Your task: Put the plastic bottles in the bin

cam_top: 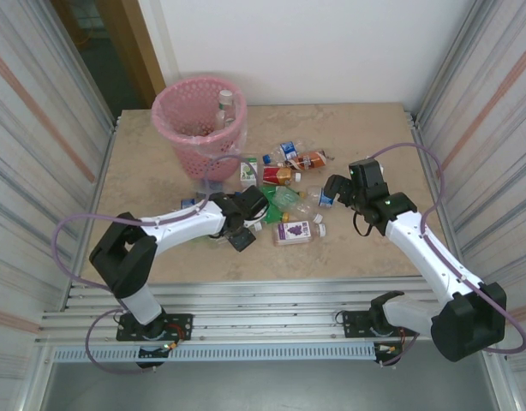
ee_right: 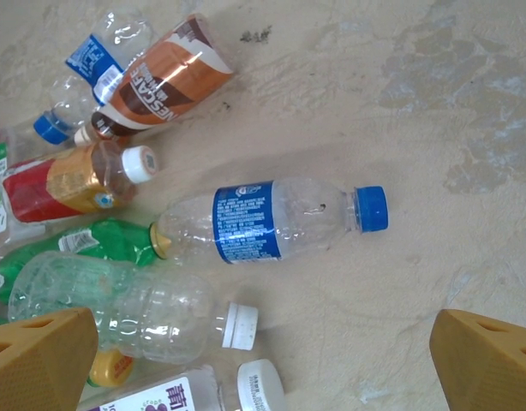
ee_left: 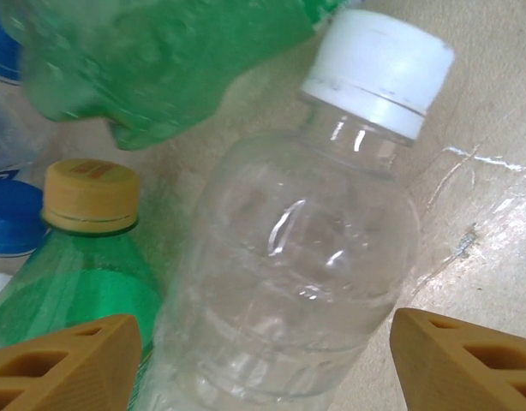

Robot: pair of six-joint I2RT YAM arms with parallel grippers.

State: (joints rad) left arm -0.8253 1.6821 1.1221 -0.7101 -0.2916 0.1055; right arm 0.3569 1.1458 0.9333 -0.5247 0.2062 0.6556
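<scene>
A: Left gripper (ee_left: 267, 330)?
B: Spread astride the white-capped clear bottle (ee_left: 306, 248) near the table (cam_top: 349, 248) middle, not clamped. Advised closing squarely on its body. Right gripper (ee_right: 265, 324) gaped empty; bin (cam_top: 213, 147) at far edge

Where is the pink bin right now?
Top external view: the bin stands at the far left of the table, just beyond the pile of bottles, with a clear bottle inside it.

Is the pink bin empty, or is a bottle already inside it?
Not empty. The top view shows one clear bottle inside the bin, against its right side. Whether more lie deeper, I cannot tell.
</scene>
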